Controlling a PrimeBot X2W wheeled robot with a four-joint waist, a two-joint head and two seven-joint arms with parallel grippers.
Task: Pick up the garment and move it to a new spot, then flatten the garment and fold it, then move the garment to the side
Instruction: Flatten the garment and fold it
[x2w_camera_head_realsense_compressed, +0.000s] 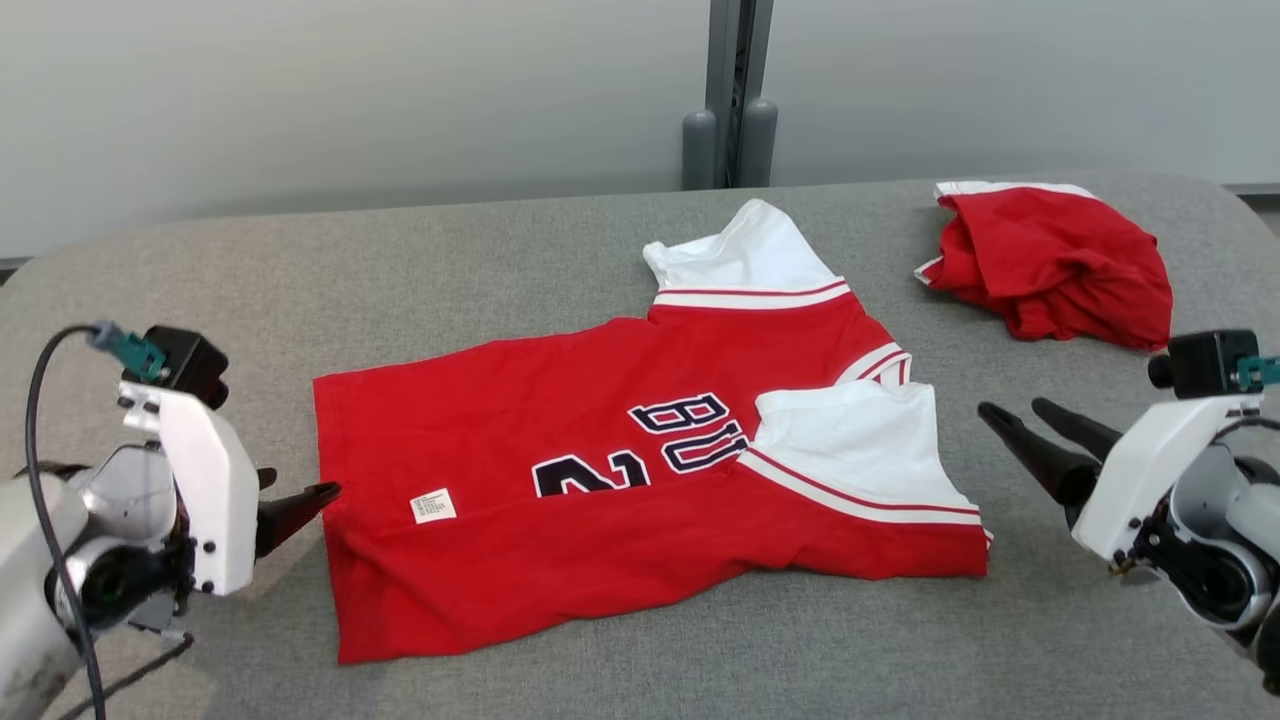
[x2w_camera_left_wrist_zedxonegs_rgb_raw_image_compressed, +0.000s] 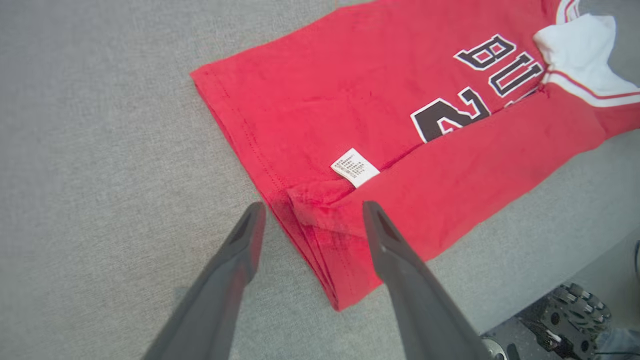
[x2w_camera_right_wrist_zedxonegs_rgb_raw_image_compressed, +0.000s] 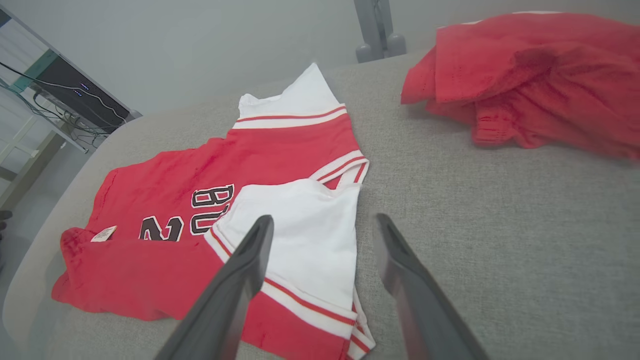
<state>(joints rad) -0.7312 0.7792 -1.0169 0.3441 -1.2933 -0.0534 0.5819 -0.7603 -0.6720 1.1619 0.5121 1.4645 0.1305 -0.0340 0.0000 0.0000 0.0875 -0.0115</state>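
The left claw (x2w_camera_left_wrist_zedxonegs_rgb_raw_image_compressed: 312, 207), spread wide, straddles the hem of the red jersey with white sleeves and dark lettering (x2w_camera_head_realsense_compressed: 560, 420), which lies mid-counter with its near edge folded over. The right claw (x2w_camera_head_realsense_compressed: 1012, 407), also spread and empty, hovers beside the white sleeve. A crumpled red cloth (x2w_camera_head_realsense_compressed: 1060, 260) sits far right on the grey fabric counter (x2w_camera_head_realsense_compressed: 500, 260).
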